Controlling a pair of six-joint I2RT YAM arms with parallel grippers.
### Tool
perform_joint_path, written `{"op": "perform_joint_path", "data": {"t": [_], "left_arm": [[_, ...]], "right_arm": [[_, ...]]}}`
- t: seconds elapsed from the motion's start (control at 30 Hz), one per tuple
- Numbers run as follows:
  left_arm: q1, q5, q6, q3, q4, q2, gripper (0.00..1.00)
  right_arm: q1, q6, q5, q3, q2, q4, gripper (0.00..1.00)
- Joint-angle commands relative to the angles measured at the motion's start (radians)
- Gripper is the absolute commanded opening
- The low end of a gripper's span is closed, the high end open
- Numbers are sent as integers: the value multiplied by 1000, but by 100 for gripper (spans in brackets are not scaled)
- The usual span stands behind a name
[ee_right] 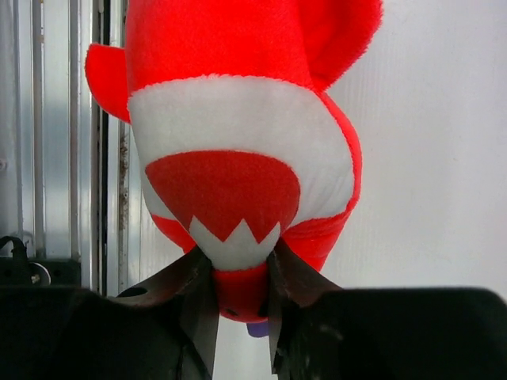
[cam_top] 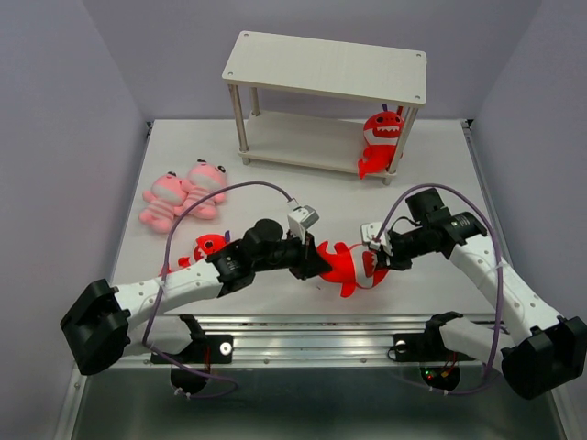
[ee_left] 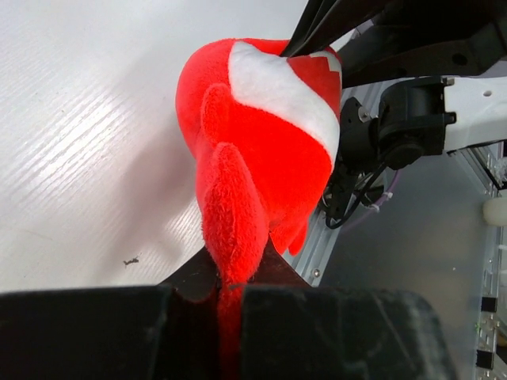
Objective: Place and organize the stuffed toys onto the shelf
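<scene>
between both arms, left gripper (cam_top: 319, 261) pinches the tail of a red toy (cam_top: 347, 266), right gripper (cam_top: 377, 261) opens at its mouth; the left arm (cam_top: 183, 282) half hides a second red toy (cam_top: 208, 246).

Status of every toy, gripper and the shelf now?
Shelf: upright, top tier bare.
Left gripper: shut on centre red toy's tail.
Right gripper: opening at its head end.
Second red toy: upright, lower tier's right end.
Third red toy: on table, behind left arm.
Pink toys: on table, touching.
</scene>
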Motion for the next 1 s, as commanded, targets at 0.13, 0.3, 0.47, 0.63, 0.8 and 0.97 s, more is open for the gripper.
{"op": "perform_joint_path", "data": {"t": [0.13, 0.3, 0.47, 0.63, 0.8, 0.97], "left_arm": [[29, -107, -111, -96, 135, -70, 0], [81, -187, -158, -153, 132, -154, 0], [119, -326, -195, -170, 161, -228, 0], [139, -425, -240, -169, 256, -231, 0], [159, -457, -218, -104, 336, -145, 0], [190, -509, -192, -8, 432, -3, 0]], "right_arm": [[4, 318, 96, 2, 0, 254, 67], [-45, 539, 218, 61, -13, 367, 100], [-164, 853, 373, 126, 3, 457, 100], [-385, 964, 315, 54, -6, 527, 100], [-551, 1032, 217, -32, -9, 557, 100], [-623, 1055, 78, -72, -32, 551, 100]]}}
